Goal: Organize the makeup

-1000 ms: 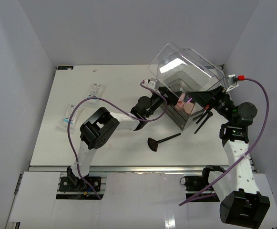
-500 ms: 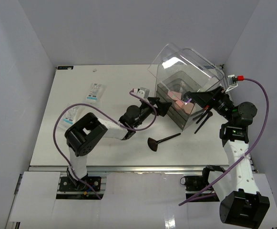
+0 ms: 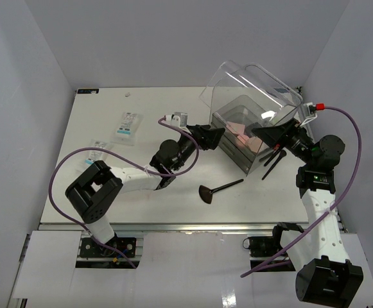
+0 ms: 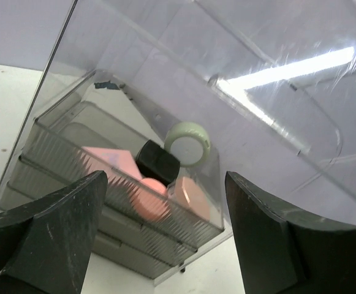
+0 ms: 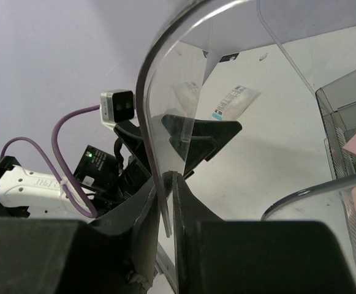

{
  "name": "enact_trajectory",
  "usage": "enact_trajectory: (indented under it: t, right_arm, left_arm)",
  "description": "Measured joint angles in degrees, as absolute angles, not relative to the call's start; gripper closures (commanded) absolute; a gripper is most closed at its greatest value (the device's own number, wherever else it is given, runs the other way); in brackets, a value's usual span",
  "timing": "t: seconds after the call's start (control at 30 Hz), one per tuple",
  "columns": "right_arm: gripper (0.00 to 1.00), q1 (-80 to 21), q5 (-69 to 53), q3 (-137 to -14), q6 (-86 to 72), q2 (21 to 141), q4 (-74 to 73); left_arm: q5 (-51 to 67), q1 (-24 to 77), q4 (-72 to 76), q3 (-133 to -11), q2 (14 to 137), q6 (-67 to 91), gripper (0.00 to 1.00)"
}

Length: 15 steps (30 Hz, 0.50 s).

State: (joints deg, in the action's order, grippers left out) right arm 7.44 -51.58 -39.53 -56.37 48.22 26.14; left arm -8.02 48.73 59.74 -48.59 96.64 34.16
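Top external view has the clear plastic box [image 3: 250, 138] at the upper right of the frame, its hinged lid [image 3: 237, 80] tipped up and back. The right jaws are closed on the lid's edge. The right wrist view makes this plain: the curved clear rim [image 5: 156, 122] runs down into the pinch between the two black fingers. That grip looks meant to prop the box open so the other arm can reach the top tray.

The left jaws stand wide apart with nothing between them, just left of the box mouth and pointed at it, so I judge them free for a pick. The left wrist view looks between them at what already lies in the top tray. It holds a pink sponge block [image 4: 104, 160], a black item [image 4: 158, 161] I cannot identify, a grey-green compact [image 4: 189, 142], a round pink compact [image 4: 150, 201] and another pink piece [image 4: 193, 193] beside it.

Not yet stowed, out on the surface [image 3: 173, 102]:
- The black fan-shaped brush [image 3: 219, 189] lies at lower centre, below the box.
- The thin black brushes [image 3: 271, 165] lie just right of the box, near the right arm.
- The flat white packets [image 3: 127, 124] lie at the upper left, well apart from the box.

The fan brush lies nearest the left jaws and seems the likely next item; its thin handle lies flat and would need a low pinch
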Motion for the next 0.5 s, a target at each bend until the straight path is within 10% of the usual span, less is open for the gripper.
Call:
enact_trajectory:
  t: [0.33, 0.5]
  right_arm:
    - [0.79, 7.44, -51.08, -40.18, -53.86, 48.13, 22.93]
    - [0.62, 7.51, -50.09, -40.81, -51.44, 47.7, 20.14]
  left_arm:
    - [-8.81, 48.95, 56.21, -55.19, 98.77, 38.82, 0.13]
    - [-8.78, 48.95, 54.93, -55.96, 99.24, 39.47, 0.12]
